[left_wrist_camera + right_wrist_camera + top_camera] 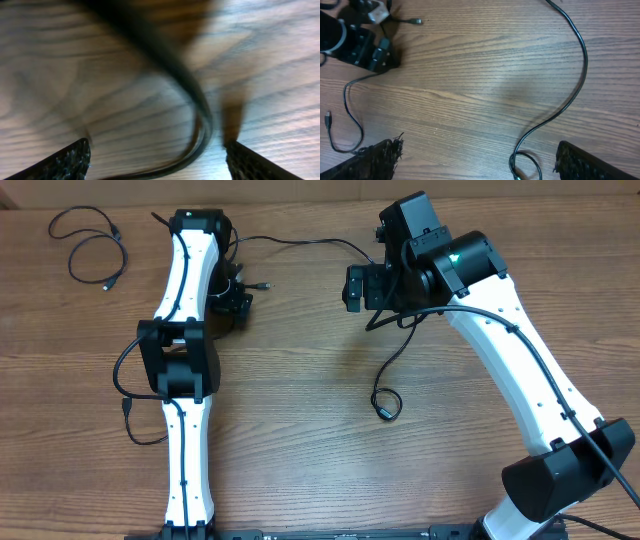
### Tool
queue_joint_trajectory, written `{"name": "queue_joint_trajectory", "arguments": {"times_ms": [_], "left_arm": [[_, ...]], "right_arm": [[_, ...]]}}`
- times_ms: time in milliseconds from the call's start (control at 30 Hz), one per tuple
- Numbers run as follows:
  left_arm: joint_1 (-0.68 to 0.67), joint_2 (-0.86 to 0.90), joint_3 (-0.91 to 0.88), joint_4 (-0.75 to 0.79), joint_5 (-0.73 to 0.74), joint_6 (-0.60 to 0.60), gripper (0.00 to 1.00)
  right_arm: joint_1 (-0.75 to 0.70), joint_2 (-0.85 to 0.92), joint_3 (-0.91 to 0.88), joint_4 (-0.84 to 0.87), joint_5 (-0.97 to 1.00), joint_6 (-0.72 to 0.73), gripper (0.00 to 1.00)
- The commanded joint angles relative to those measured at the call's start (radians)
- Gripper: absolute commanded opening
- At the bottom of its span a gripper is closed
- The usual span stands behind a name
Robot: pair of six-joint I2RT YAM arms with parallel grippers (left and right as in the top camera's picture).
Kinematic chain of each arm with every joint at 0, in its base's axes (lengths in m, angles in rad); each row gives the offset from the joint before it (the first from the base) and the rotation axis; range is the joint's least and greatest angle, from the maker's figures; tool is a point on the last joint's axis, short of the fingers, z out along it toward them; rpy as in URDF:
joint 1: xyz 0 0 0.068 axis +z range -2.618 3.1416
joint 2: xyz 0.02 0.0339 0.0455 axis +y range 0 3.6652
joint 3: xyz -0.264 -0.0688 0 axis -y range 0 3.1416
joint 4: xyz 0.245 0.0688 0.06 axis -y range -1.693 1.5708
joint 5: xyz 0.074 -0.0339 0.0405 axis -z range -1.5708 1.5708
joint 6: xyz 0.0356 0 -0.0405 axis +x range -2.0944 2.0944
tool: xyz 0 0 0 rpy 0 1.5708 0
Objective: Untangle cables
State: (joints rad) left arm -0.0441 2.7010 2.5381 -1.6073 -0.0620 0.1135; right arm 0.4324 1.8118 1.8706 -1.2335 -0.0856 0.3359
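Thin black cables (pixel 584 60) on a wooden table (pixel 300 430): one coiled at the far left, one running from the left gripper (pixel 157 160) to a small loop near the right gripper (pixel 480 160). Both grippers spread wide, a blurred cord between the left fingers (pixel 65 161).

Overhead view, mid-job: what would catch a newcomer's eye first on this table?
A looped cable lies by itself at the far left corner of the table, apart from both arms. A second cable trails from under the right hand down to a small coil mid-table. Both hands are open, and the left hand hangs low with a blurred strand between its fingers.
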Motion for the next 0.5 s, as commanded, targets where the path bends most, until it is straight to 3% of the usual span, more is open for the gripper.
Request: {"name": "queue_joint_trajectory", "arguments": {"times_ms": [0,167,233,300,333,367,467], "left_arm": [[-0.009,0.014,-0.006,0.02,0.035,0.046,0.86],[-0.01,0.014,-0.009,0.049,0.085,0.042,0.82],[-0.011,0.014,-0.01,0.054,0.081,0.014,0.64],[-0.011,0.014,-0.01,0.055,0.08,-0.013,0.24],[-0.011,0.014,-0.01,0.056,0.08,-0.031,0.11],[-0.011,0.014,-0.01,0.055,0.081,-0.045,0.04],[-0.012,0.014,-0.009,0.038,0.082,-0.087,0.04]], "right_arm": [[-0.002,-0.002,-0.006,0.008,0.04,-0.008,1.0],[-0.002,-0.002,-0.006,0.014,0.047,-0.009,1.0],[-0.002,-0.002,-0.006,0.018,0.047,-0.009,1.0],[-0.002,-0.002,-0.006,0.019,0.047,-0.009,1.0],[-0.002,-0.002,-0.006,0.02,0.047,-0.009,1.0],[-0.002,-0.002,-0.006,0.02,0.047,-0.009,1.0],[-0.002,-0.002,-0.006,0.021,0.047,-0.009,1.0]]}}
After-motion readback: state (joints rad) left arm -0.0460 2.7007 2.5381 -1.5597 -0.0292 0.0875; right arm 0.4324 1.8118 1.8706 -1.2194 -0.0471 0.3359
